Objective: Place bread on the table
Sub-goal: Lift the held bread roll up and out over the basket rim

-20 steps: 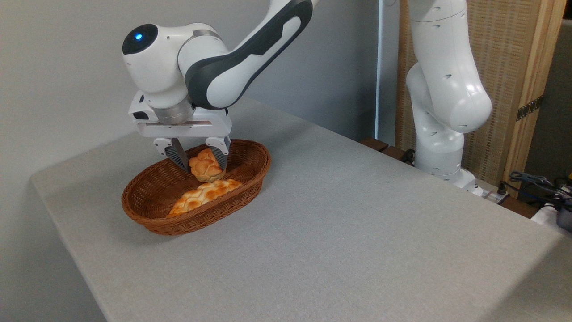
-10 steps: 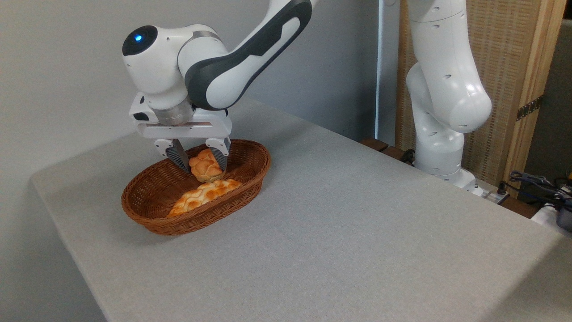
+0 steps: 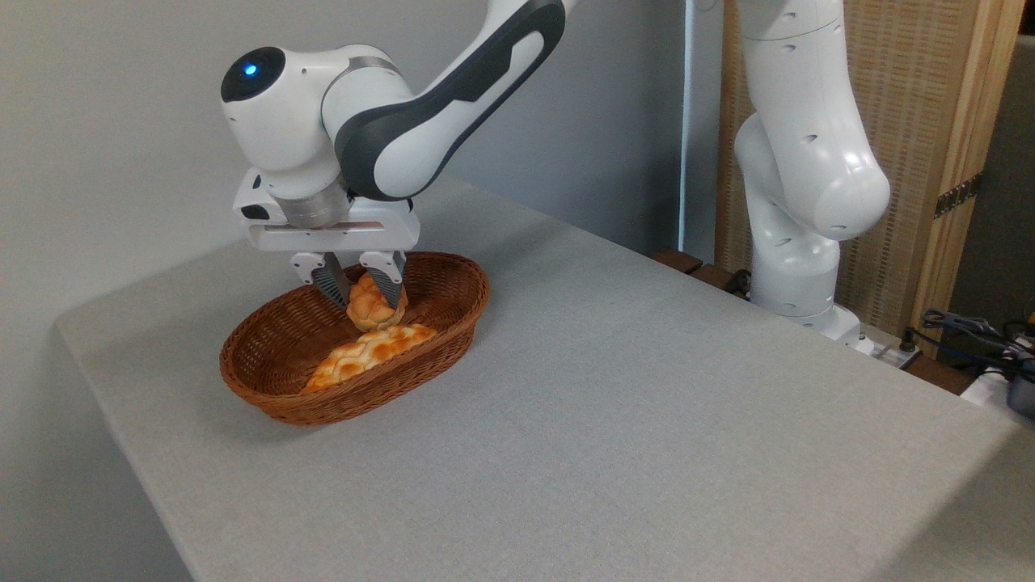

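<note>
The bread (image 3: 370, 307), a small round golden-orange bun with a knobbly top, sits inside the brown wicker basket (image 3: 267, 380) on the left of the table (image 3: 614, 420). My gripper (image 3: 368, 301) reaches straight down into the basket and its two fingers are at the bun's sides, closing on it. The bun still looks round between the pads. Its underside rests on or just above the longer braided loaf (image 3: 368, 354); I cannot tell which.
The braided loaf lies along the basket's near side. The arm's white base (image 3: 796, 242) stands at the table's far right edge, with cables (image 3: 970, 331) beyond it. A wall runs behind the table.
The fingers have closed in from either side of the bun and are still closing. The hand itself has barely moved.
</note>
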`<control>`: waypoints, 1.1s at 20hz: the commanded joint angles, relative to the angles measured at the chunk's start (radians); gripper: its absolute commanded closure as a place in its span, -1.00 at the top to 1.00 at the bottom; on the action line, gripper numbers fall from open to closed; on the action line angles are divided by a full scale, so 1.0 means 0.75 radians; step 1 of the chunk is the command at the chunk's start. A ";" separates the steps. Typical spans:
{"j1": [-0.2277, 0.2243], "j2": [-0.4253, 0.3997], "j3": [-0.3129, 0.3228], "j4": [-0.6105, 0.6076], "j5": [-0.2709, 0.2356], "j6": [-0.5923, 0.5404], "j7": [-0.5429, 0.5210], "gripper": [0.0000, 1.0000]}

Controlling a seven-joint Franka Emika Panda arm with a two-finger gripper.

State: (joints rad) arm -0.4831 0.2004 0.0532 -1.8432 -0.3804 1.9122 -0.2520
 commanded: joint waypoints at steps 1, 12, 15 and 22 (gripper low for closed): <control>0.004 -0.005 -0.003 -0.001 0.012 0.013 0.021 -0.08; 0.012 -0.163 0.060 0.015 0.069 -0.040 0.135 0.04; 0.012 -0.216 0.137 0.015 0.096 -0.079 0.231 0.04; 0.012 -0.265 0.363 0.011 0.210 -0.101 0.516 0.05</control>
State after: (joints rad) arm -0.4664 0.0231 0.2540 -1.8234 -0.2728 1.8483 0.0278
